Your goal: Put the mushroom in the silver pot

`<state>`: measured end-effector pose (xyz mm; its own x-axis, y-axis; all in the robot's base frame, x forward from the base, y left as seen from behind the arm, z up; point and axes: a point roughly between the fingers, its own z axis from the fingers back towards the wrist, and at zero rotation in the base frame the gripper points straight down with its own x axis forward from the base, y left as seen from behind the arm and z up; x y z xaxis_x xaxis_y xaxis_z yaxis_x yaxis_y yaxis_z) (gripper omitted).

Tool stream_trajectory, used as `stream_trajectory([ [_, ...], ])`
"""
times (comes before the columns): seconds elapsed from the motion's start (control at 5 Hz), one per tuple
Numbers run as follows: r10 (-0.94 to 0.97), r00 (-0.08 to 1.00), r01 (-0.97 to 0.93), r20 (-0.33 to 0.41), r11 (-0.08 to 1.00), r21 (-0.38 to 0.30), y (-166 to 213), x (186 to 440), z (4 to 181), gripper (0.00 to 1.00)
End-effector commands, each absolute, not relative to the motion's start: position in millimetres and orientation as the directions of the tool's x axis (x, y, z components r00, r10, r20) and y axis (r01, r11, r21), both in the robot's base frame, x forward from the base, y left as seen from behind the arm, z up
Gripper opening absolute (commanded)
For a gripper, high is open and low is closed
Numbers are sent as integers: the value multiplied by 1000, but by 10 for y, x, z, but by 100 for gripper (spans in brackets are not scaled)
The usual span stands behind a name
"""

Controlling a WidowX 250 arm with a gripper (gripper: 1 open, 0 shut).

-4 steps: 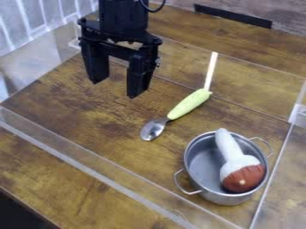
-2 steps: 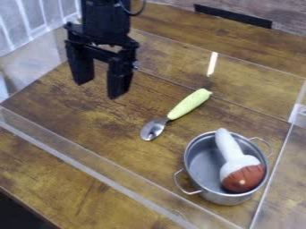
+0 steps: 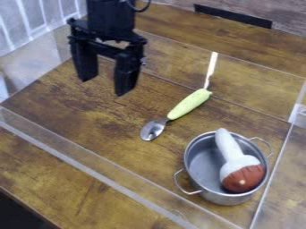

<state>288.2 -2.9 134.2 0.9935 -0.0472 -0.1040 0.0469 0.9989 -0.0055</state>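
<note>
I'm holding the claw [image 3: 106, 79] open and empty, well apart, since the mushroom [image 3: 234, 161] is lying inside the pot [image 3: 195, 156].

Red-capped mushroom [image 3: 231, 163] lies inside the silver pot [image 3: 195, 159].

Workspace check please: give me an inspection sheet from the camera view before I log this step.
Surface: wooden table, ringed by a low clear wall.
Job's things: mushroom lies inside the silver pot, cap toward the camera.
Clutter: metal spoon with a yellow-green handle, on the wood beside the pot.
Grippers: gripper open, empty, pointing down, well away from the pot.
Cables: dark cabling at the top of the arm.
Surroundings: nothing seen clearly beyond the wall.
</note>
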Motion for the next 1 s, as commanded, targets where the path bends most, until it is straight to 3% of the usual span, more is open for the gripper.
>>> stream_trajectory([
  [0.0,-52,998,52,-41,999,4,-139,3003,1462,100],
  [0.2,-55,998,55,-41,998,2,-180,3035,1443,100],
  [0.8,-8,1000,8,-26,1000,19,21,3046,1170,100],
])
